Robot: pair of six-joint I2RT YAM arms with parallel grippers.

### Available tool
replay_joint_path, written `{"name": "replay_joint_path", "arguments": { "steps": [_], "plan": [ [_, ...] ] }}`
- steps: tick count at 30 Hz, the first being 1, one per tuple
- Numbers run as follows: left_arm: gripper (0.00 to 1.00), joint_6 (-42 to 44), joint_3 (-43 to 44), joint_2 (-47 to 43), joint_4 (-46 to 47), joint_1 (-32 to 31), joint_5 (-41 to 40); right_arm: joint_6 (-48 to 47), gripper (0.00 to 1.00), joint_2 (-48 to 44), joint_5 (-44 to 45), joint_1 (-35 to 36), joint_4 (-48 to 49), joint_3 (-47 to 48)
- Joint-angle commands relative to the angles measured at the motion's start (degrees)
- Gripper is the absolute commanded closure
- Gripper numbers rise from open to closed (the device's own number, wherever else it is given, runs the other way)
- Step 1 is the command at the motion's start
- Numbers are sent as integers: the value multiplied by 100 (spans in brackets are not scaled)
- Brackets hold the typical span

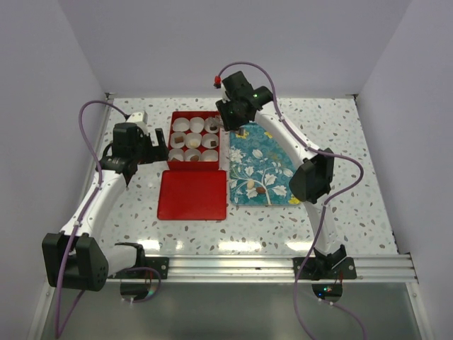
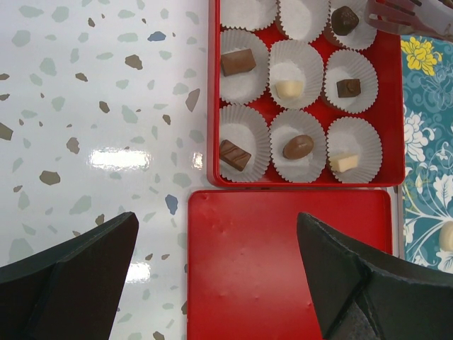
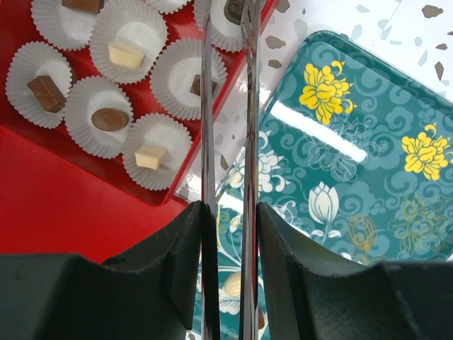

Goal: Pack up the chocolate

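A red box (image 2: pixel 393 106) holds nine white paper cups. Several cups hold chocolate: a brown bar (image 2: pixel 238 62), a cream piece (image 2: pixel 288 89), a dark cube (image 2: pixel 347 88), a brown oval (image 2: pixel 299 146) and a dark piece (image 2: pixel 345 20) in the far right cup. My right gripper (image 3: pixel 228 212) is shut on metal tongs (image 3: pixel 206 106), whose tips hang over that far right cup (image 1: pixel 212 125). A cream piece (image 1: pixel 252 184) and a brown piece (image 1: pixel 260 190) lie on the teal tray (image 1: pixel 272 159). My left gripper (image 2: pixel 216 234) is open and empty above the table, just left of the red box (image 2: pixel 283 262).
The red lid (image 1: pixel 191 195) lies flat just in front of the box. The teal flower-print tray sits right of both. Two far cups (image 2: pixel 244 10) show no candy. White walls close in the speckled table (image 1: pixel 340 142) on three sides.
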Motion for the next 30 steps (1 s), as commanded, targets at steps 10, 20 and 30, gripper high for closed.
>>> {"name": "replay_joint_path", "arguments": {
  "steps": [10, 20, 30],
  "plan": [
    [0, 114, 60, -147, 34, -8, 35, 37, 61, -1325, 20, -16, 194, -275],
    [0, 96, -142, -279, 95, -8, 96, 90, 62, -3159, 547, -16, 317, -2673],
    [0, 131, -63, 37, 271, -8, 281, 714, 61, -5473, 987, -16, -429, -5477]
  ]
}}
